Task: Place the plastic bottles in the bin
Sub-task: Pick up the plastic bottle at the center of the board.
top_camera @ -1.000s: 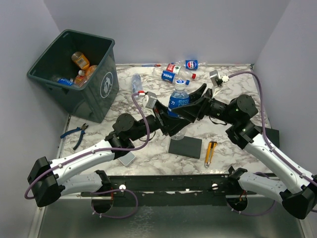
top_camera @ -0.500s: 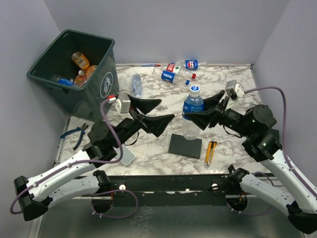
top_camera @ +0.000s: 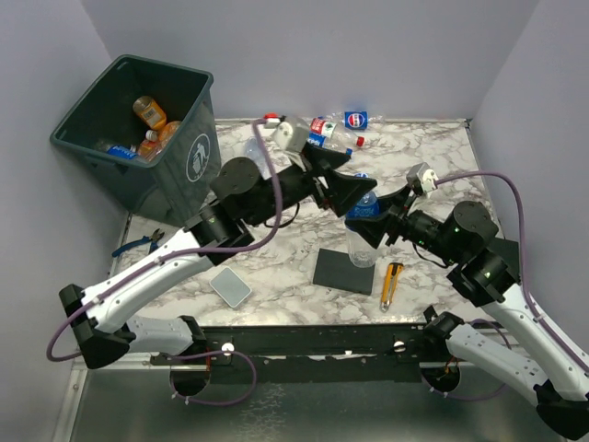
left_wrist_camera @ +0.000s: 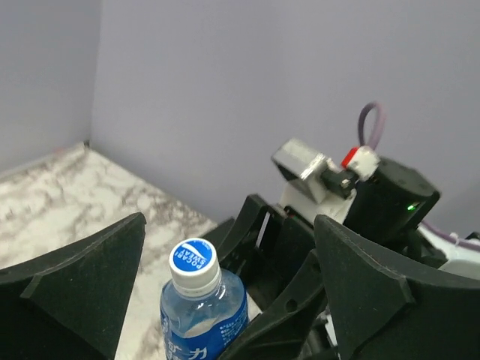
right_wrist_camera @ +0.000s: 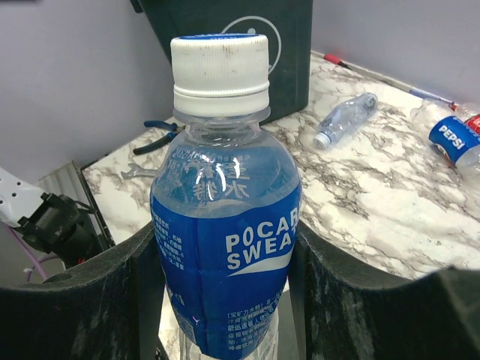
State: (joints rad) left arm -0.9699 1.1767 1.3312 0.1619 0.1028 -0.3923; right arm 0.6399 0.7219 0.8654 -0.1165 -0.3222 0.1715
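The Pocari bottle [right_wrist_camera: 225, 225], judged light and slick, is clamped upright at its label by the right gripper [right_wrist_camera: 225, 315] above the table [top_camera: 433, 157], well apart from the bin [top_camera: 198, 157], and is likely best taken below its cap by the wide-spread left gripper [left_wrist_camera: 229, 240].

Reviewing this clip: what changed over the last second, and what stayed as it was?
The left gripper let go of the blue-labelled clear plastic bottle, backed off leftward, then returned; its jaws now stand open short of the cap. The right gripper kept hold, carrying the bottle rightward. Dark grey-green bin, loose bottles at the far edge, black square pad and yellow utility knife stayed put.
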